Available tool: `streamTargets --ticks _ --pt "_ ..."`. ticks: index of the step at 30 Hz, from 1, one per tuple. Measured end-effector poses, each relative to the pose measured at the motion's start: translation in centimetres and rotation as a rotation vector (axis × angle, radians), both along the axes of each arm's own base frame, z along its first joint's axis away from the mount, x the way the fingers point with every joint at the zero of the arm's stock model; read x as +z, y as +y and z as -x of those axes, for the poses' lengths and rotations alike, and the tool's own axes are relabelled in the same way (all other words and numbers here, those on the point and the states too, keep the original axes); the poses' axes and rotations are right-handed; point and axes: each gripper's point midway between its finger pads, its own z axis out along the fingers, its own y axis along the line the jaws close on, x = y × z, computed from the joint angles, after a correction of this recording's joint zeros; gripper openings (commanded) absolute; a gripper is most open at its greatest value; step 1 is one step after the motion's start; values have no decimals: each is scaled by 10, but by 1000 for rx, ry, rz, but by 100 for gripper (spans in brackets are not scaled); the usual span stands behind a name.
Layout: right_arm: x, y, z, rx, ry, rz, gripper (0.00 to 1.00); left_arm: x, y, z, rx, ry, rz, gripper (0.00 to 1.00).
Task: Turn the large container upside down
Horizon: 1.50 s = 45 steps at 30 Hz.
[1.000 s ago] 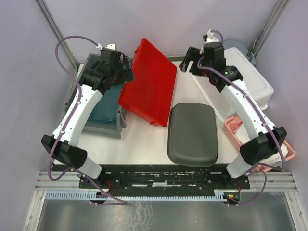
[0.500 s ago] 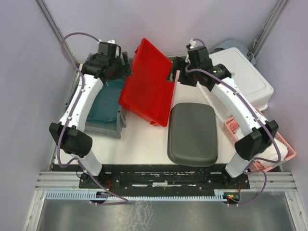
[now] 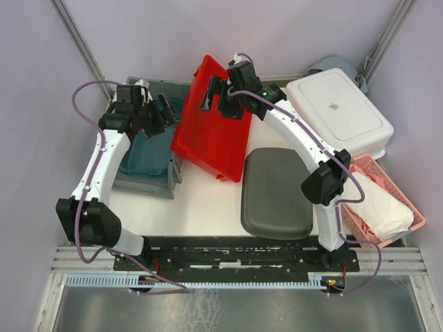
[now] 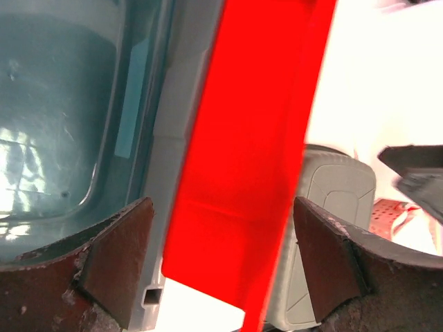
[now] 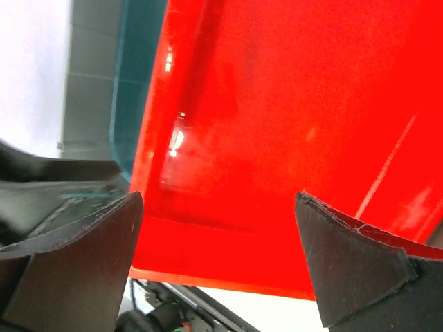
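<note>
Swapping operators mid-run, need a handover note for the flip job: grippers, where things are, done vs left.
Left gripper: open, at the left rim of the red bin. The left wrist view shows the rim between its fingers, not clamped.
Right gripper: open, over the bin's far end, holding nothing.
Red bin: tilted, with its left side propped on the grey tray that holds the teal tub, and its right side down on the table.
Done: the bin is tipped off flat.
Left: grip it, carry the turn through, and lay it flat, mouth down.
</note>
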Motion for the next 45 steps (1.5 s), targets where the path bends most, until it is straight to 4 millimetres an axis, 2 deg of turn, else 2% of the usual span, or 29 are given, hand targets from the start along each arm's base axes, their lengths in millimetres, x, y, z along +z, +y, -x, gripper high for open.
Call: streamTargets --ticks 4,7,9,10,14,18,23,26,28,30,33,34,35,38,42,45 --pt "15 16 -7 -15 13 -99 99 -26 8 -2 28 51 100 87" --pt "24 31 -13 -18 20 -177 99 -33 4 -4 16 46 194 86" --pt "23 41 -18 -22 38 -218 99 -33 1 -5 4 35 249 85" --pt "21 45 -21 -26 48 -233 96 -32 -1 -5 -2 33 271 85" --pt "7 57 -32 -51 91 -264 76 -22 -13 -7 -57 -1 363 84" --pt "-13 66 -36 -72 141 -273 62 -13 -23 -7 -104 -24 431 82" --pt "-30 71 -38 -88 176 -266 60 -5 -32 -3 -158 -37 481 82" --pt "-32 77 -37 -86 177 -269 59 0 -35 -2 -179 -45 501 81" --pt "-31 81 -37 -81 172 -275 55 2 -36 -1 -188 -46 511 81" --pt "-30 87 -37 -73 167 -282 45 4 -38 -1 -196 -51 519 81" --pt "-33 92 -34 -67 173 -284 20 6 -38 0 -204 -56 523 83" --pt "-31 94 -34 -69 176 -295 9 7 -39 0 -205 -56 524 84" --pt "-32 95 -33 -68 177 -295 3 7 -39 0 -207 -57 524 85" --pt "-29 93 -32 -80 185 -298 2 13 -39 2 -215 -62 527 87" --pt "-21 88 -32 -67 193 -325 2 36 -33 1 -213 -96 525 88" --pt "-1 86 -44 -46 185 -428 2 54 -26 0 -201 -147 514 88"
